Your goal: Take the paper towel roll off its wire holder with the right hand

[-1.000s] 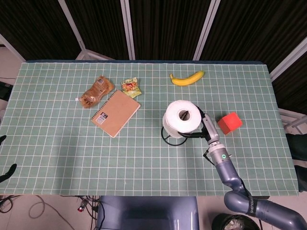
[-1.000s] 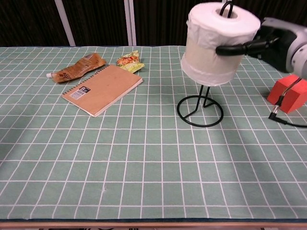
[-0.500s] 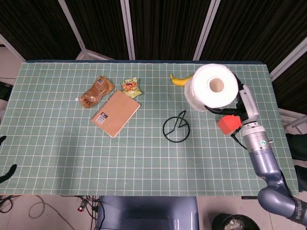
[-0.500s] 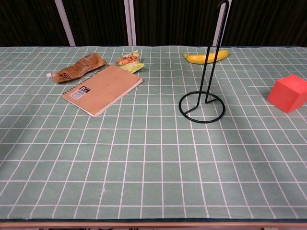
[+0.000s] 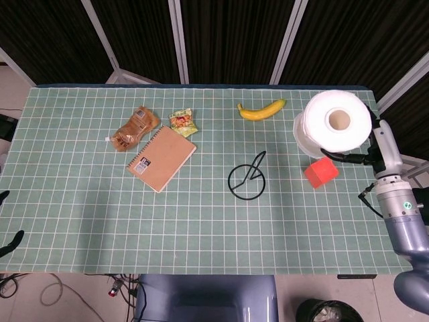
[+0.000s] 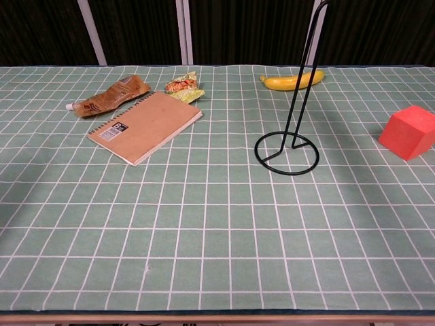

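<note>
Whereas half a second ago the white paper towel roll [image 5: 335, 131] was held above the table between the yellow banana [image 5: 261, 109] and the red cube [image 5: 321, 172], it has now been carried further toward the right edge, well apart from the black wire holder [image 5: 247, 180]. The holder stands bare in both views, its upright rod and ring base in the same place as before. A second ago the roll was only partly raised on that rod.

The roll looks full and cylindrical, its cardboard core facing the head camera, its wrapped side smooth with a loose outer layer at the lower left. It is aloft in the right hand [image 5: 365, 151], whose dark fingers [image 5: 345, 159] curl around the roll's lower right side, grasping it.

In the head view the roll hides only part of the hand, whose dark fingers show at the roll's upper right and along its lower edge. The chest view shows neither roll nor right hand, and cuts off the top of the holder's rod. The left hand's state cannot be told; only dark tips show at the head view's left edge.
</note>
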Tool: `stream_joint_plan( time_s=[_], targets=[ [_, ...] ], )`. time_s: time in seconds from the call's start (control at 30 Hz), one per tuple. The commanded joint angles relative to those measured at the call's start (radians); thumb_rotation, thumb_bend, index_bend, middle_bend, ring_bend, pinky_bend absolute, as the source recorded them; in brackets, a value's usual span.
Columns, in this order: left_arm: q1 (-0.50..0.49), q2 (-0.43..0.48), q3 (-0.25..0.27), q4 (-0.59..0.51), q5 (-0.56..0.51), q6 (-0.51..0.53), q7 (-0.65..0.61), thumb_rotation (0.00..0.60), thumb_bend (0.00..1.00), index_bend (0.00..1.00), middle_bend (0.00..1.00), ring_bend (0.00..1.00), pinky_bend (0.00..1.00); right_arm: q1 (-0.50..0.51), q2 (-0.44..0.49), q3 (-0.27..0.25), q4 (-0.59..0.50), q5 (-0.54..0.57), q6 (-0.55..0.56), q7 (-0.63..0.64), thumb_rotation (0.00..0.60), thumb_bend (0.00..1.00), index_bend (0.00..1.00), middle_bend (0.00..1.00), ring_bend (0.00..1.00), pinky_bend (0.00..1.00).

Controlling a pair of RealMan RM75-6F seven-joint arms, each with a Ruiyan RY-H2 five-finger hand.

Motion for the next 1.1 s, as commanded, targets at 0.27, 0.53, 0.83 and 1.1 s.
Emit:
stream_joint_plan(
  time_s=[0.27,0.53,0.83,1.1],
  targets=[
    [-0.002,-0.001,-0.001,0.0,-0.003,-0.004,0.003,0.6,0.22,0.13,0.0,0.0,0.03,-0.073,-0.048,-0.212,0.102,-0.299,-0.009,0.162,0.6,0.0,0.3,0.2,0.28,0.12],
    [-0.003,0.002,-0.001,0.001,-0.004,-0.008,-0.004,0.6,0.22,0.13,0.0,0.0,0.03,-0.104,-0.069,-0.329,0.104,-0.422,0.032,0.219,0.6,0.0,0.3,0.2,0.28,0.12],
    [-0.004,0.002,0.0,0.002,-0.002,-0.011,-0.005,0.6,0.22,0.13,0.0,0.0,0.03,-0.07,-0.192,-0.437,0.108,-0.502,0.017,0.253,0.6,0.0,0.3,0.2,0.28,0.12],
    [-0.003,0.007,-0.004,0.004,-0.008,-0.009,-0.02,0.6,0.22,0.14,0.0,0.0,0.03,-0.005,-0.388,-0.451,0.155,-0.46,0.008,0.203,0.6,0.0,0.3,0.2,0.28,0.12]
  ],
)
